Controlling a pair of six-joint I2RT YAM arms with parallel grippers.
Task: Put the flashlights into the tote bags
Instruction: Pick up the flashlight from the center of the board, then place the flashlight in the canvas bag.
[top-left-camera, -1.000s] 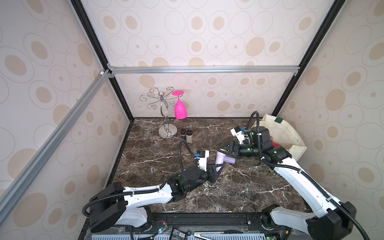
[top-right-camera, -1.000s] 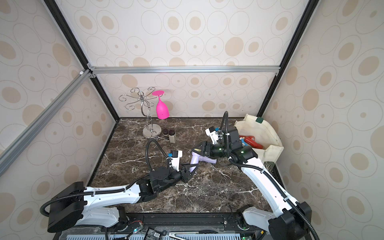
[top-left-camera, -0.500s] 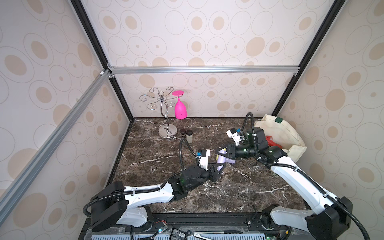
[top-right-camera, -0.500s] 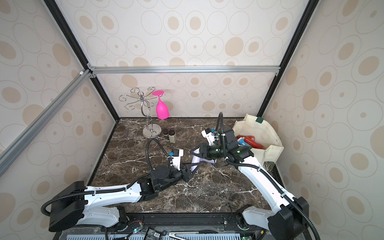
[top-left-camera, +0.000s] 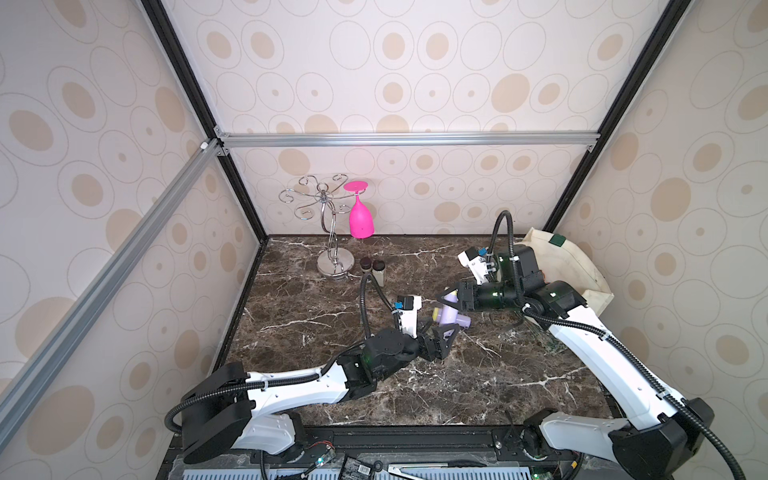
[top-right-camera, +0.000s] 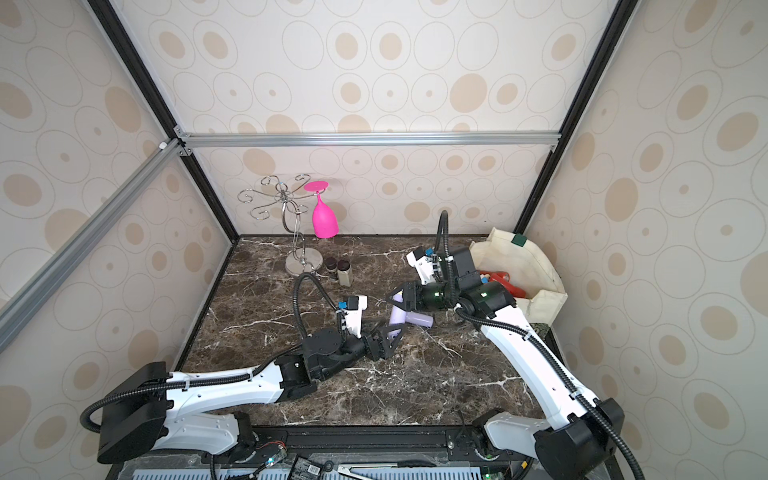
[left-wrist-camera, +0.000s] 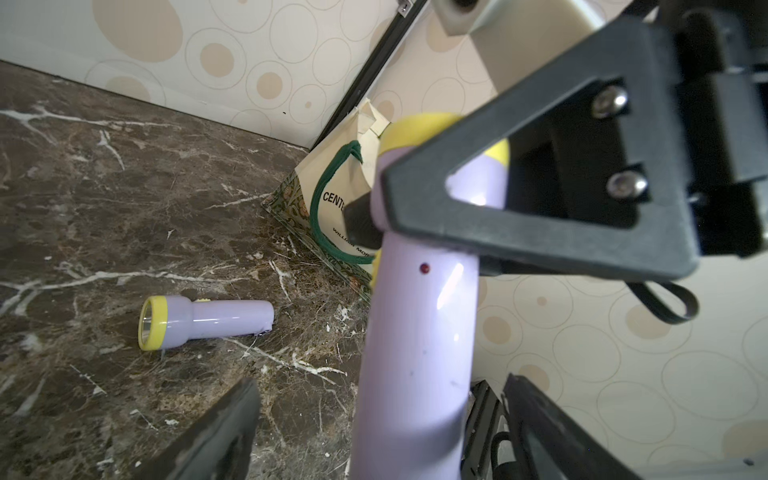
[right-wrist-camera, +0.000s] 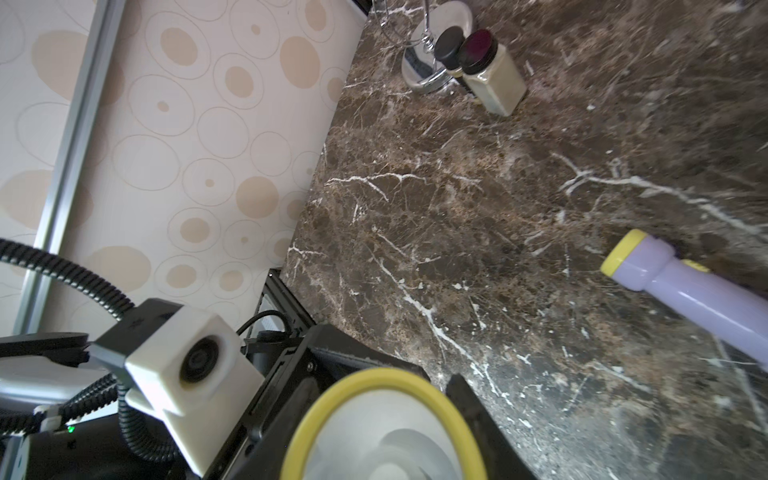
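The tote bag reads "CENTE" in green; below it, "WILLIAM MOR".

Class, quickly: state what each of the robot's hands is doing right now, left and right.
Left hand: open, gripping nothing.
Right hand: closed on the raised lilac flashlight.

Lilac torch, yellow-ringed; other torch lilac and yellow too. Red torches in cream bag, dark green handle and lettering. Table dark brown marble, white-veined. Pink glass. Walls cream, tan-spotted.
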